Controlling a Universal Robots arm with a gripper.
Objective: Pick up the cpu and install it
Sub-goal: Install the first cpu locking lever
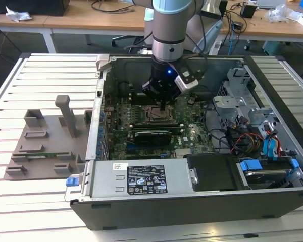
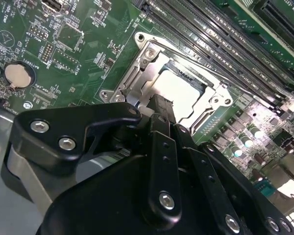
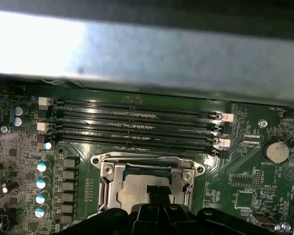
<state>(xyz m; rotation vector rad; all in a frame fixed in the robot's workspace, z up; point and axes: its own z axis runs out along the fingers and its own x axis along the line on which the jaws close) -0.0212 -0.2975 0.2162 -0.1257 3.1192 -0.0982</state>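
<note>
We see the gripper lowered into the open computer case, directly over the socket frame on the motherboard. In the second wrist view its fingertips come together narrowly just above the cpu, which lies flat inside the frame, silvery top up. We judge the chip already seated, since it sits level within the frame's opening and nothing is held between the fingers; whether the tips touch it we cannot tell. The first wrist view adds the memory slots beyond the gripper and a coin battery off to one side. The exterior view alone shows the grey fixture block well away, outside the case.
</note>
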